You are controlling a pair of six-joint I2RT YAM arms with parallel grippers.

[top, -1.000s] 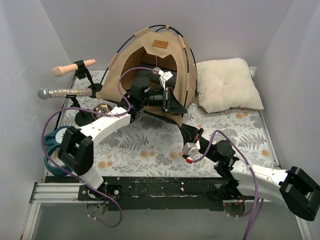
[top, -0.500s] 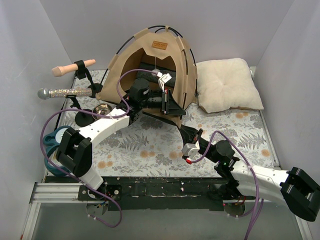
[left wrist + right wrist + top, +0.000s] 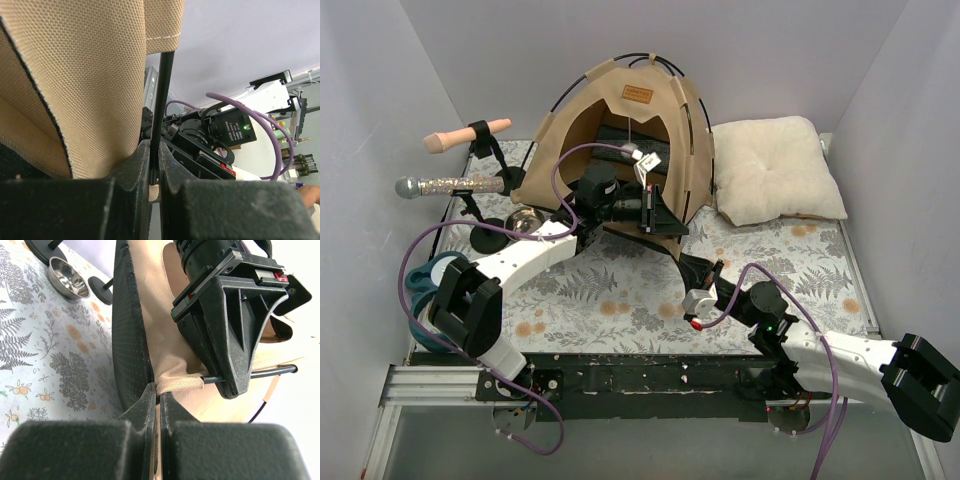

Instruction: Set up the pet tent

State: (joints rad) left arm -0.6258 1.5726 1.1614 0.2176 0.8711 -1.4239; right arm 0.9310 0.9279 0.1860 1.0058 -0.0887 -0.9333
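The tan pet tent (image 3: 620,110) stands at the back of the table, its arched doorway facing me and a brown label (image 3: 638,93) above the arch. A white pom-pom (image 3: 642,158) hangs in the doorway. My left gripper (image 3: 658,212) is at the tent's front right corner, shut on a thin black pole (image 3: 161,100) beside tan fabric (image 3: 75,75). My right gripper (image 3: 688,263) is shut on the tent's lower corner, pinching the tan fabric sleeve (image 3: 177,385) where the pole end (image 3: 270,372) enters. The left gripper (image 3: 230,315) shows just above it.
A cream pillow (image 3: 775,170) lies right of the tent. A steel bowl (image 3: 525,218) sits left of it, also in the right wrist view (image 3: 65,277). A microphone (image 3: 450,185) and a tan handle (image 3: 465,135) on black stands are at the back left. A teal object (image 3: 420,285) is at the left edge.
The tent looks about the same. My left gripper has shifted slightly left and lower with the pole. My right gripper stays on the corner.
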